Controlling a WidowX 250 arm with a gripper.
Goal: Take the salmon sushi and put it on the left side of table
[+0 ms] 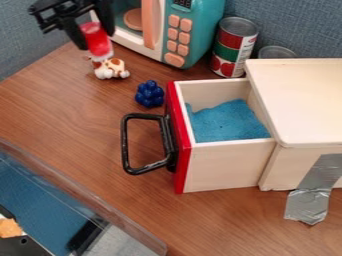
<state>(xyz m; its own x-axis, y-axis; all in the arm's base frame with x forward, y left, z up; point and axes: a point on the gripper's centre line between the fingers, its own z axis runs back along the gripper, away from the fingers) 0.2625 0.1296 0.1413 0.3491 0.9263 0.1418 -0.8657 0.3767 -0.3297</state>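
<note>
Gripper: the black gripper [95, 39] is up near the top left corner, over the brown table [67, 107]. Its two fingers [105, 19] are a bit apart, squeezed on one thing.
Salmon sushi: the red and white salmon sushi [98, 41] is between the fingers, with its pale end pointing down.
Toy animal: the white and brown toy animal [111, 69] is just under the gripper. I can't tell if the sushi touches it.
Toy microwave: the blue-green toy microwave [208, 30] is near, to the gripper's right.
Blue toy: the bumpy blue toy [149, 94] is below the gripper, to the right.
Drawer: the open drawer [224, 167], with a blue cloth [227, 121] inside, is farther down and right.
Cans: two cans [233, 47] are well off to the gripper's right.
</note>
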